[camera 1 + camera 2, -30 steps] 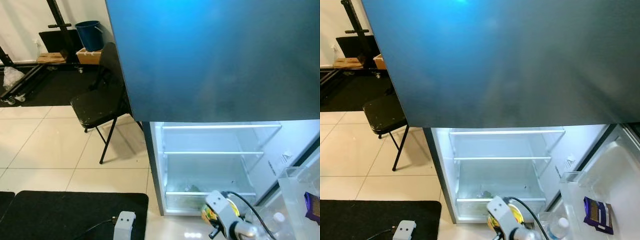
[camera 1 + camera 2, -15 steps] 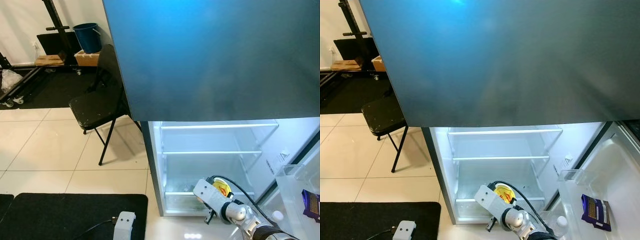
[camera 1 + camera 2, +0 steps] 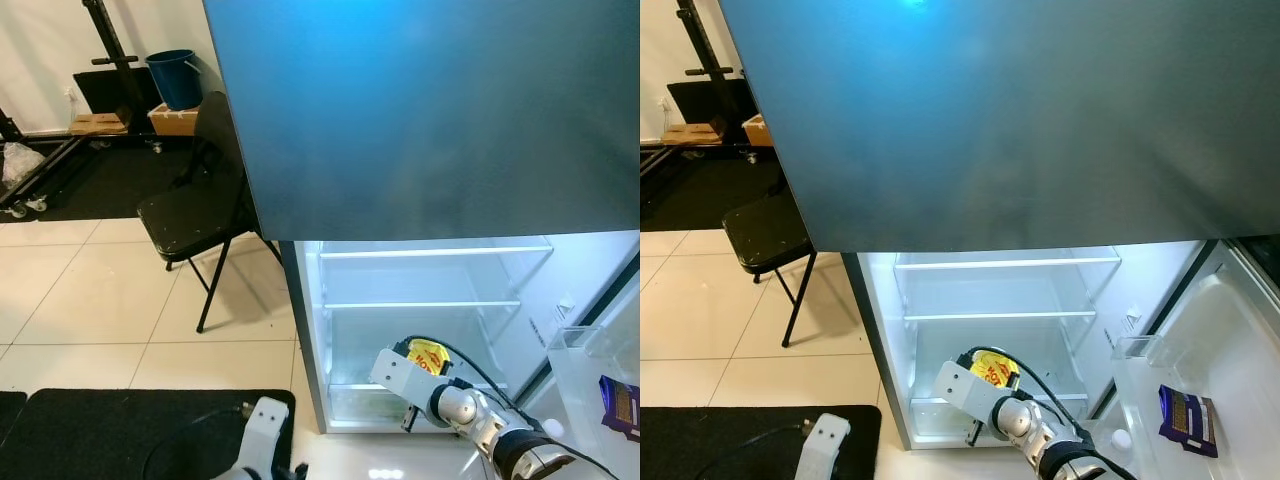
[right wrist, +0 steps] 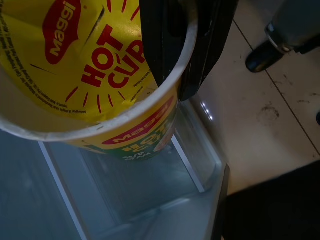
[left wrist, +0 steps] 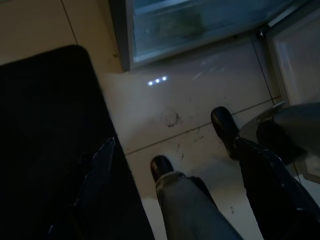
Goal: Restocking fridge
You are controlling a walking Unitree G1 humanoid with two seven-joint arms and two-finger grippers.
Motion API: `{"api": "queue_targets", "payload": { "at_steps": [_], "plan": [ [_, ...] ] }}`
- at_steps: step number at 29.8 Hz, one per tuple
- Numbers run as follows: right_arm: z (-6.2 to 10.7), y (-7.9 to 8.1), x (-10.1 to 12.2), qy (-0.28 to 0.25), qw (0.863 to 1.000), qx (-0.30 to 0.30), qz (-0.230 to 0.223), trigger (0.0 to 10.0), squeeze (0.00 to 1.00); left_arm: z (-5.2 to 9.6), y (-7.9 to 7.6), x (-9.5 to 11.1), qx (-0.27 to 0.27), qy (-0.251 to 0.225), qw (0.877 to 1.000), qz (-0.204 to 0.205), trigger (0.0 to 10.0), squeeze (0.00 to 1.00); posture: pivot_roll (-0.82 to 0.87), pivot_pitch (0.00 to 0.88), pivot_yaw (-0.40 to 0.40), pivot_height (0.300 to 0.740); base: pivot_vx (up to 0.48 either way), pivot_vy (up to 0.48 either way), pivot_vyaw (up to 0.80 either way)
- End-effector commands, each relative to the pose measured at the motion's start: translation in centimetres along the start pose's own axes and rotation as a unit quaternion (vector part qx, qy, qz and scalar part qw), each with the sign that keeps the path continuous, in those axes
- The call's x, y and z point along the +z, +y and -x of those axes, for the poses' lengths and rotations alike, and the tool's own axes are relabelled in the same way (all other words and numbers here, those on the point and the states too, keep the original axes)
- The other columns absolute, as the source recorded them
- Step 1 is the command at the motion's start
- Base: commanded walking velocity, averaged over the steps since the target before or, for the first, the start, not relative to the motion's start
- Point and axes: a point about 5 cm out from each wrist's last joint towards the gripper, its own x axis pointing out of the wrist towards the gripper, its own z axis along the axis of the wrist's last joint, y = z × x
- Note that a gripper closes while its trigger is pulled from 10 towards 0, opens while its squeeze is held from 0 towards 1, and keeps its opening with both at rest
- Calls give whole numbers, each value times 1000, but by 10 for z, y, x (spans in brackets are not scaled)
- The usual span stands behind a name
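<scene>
Inside the open fridge (image 3: 430,280), the right gripper (image 4: 180,50) is clamped on a yellow noodle cup (image 3: 427,356) above the bottom drawer (image 4: 150,200), while the left gripper's state cannot be told.

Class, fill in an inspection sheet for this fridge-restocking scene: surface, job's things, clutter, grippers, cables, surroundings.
Surface: fridge open, lit, glass shelves bare; pale tiled floor in front.
Job's things: yellow noodle cup held inside the fridge's lower part; purple packet and bottle cap in the door bin.
Clutter: nothing seen.
Grippers: right gripper, fingers pinching the cup rim; left gripper low over the floor.
Cables: black cable along the right arm.
Surroundings: black folding chair, blue bucket, black floor mat.
</scene>
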Motion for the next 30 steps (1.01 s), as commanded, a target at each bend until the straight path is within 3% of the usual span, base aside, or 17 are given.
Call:
{"api": "queue_targets", "payload": {
  "at_steps": [1,7,18,30],
  "plan": [
    [-1,0,4,-3,1000,1,8,10000,0,2,6,1,12,-2,1000,-5,10000,0,-118,0,12,710,0,0,0],
    [-1,1,1,4,1000,8,13,10000,0,2,12,11,41,-24,999,-15,10000,0,-114,0,8,680,0,0,0],
    [0,-1,-1,8,1000,6,17,10000,0,0,13,23,45,-51,998,-17,10000,0,-112,0,5,625,0,0,0],
    [1,-5,2,-4,1000,-1,13,10000,0,-3,12,40,40,-80,996,-32,10000,0,-115,0,6,620,0,0,0]
  ]
}}
